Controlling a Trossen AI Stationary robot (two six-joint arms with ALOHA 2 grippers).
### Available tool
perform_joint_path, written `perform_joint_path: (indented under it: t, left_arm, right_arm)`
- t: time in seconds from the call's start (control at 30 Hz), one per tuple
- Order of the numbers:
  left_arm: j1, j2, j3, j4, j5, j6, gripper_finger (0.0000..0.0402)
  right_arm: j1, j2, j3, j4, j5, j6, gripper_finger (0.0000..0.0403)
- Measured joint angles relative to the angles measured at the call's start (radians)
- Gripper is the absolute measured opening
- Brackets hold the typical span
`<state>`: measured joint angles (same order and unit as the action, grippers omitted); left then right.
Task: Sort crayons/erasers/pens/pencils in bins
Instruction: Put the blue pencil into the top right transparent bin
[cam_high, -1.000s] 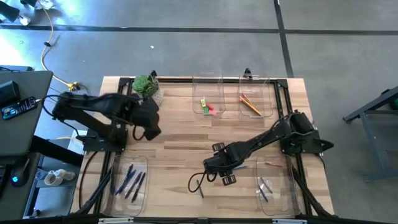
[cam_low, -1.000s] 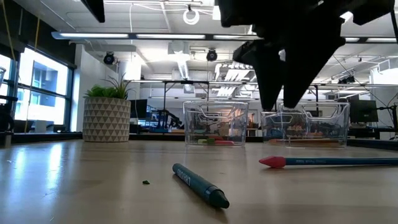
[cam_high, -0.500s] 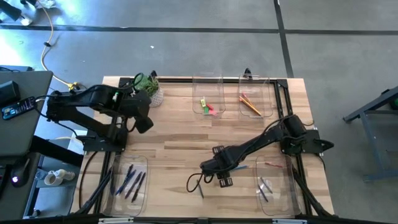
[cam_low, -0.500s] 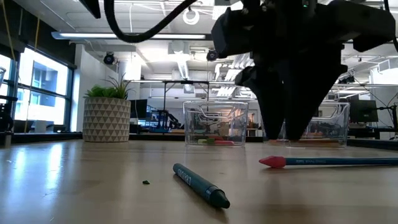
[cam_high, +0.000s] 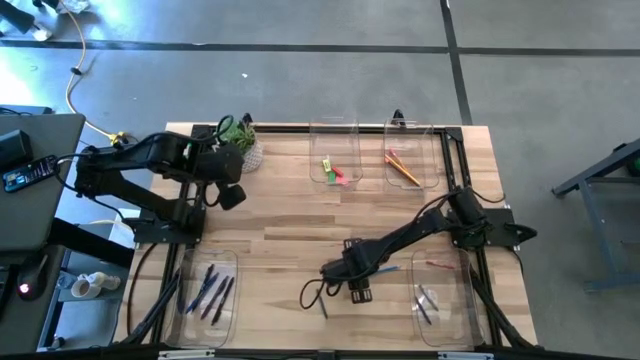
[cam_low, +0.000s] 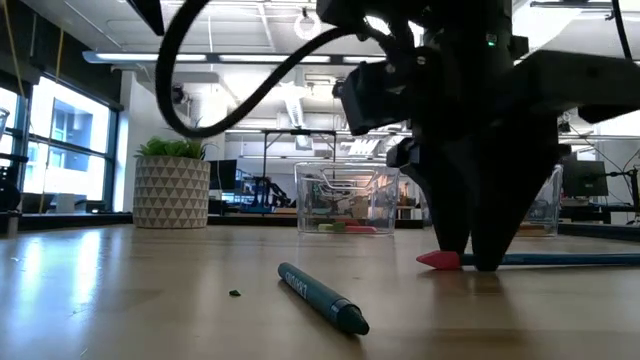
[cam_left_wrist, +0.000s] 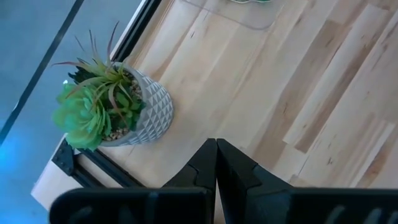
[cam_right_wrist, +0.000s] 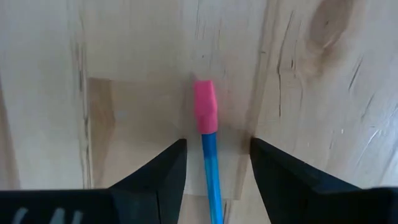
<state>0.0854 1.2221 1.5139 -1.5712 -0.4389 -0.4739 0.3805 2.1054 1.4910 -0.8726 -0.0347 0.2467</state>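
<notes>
On the bench (cam_high: 290, 215) two bins (cam_high: 334, 155) stand side by side at the far edge, erasers (cam_high: 332, 172) in the left one and pencils (cam_high: 402, 167) in the right one; a potted plant (cam_high: 237, 140) sits left of them at the far left corner; another bin (cam_high: 208, 285) with pens (cam_high: 212, 291) lies at the near left, a fourth (cam_high: 440, 295) at the near right; the right tool (cam_high: 356, 280) stands over a pencil (cam_right_wrist: 209, 149) between its spread fingers; a crayon (cam_low: 322, 297) lies nearer the front.

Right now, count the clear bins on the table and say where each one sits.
4. Two bins stand side by side at the far edge, one at the near left corner, one at the near right corner. None looks hidden.
</notes>
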Motion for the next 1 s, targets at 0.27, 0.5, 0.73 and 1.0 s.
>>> perform_joint_path:
  t: [0.27,0.5,0.73,1.0]
  left_arm:
    - [0.009,0.0,0.0,0.0,0.0,0.026,0.0]
    - [0.009,0.0,0.0,0.0,-0.005,0.051,0.0]
    - [0.009,0.0,0.0,0.0,-0.007,0.078,0.0]
    - [0.009,0.0,0.0,0.0,-0.007,0.082,0.0]
  right_arm:
    - [0.0,0.011,0.003,-0.005,0.029,0.049,0.011]
    - [-0.012,0.013,0.001,-0.008,0.046,0.014,0.0047]
    - [-0.026,0.014,0.001,-0.009,0.034,0.007,0.0006]
    - [-0.027,0.012,0.002,-0.009,0.034,-0.001,0.0003]
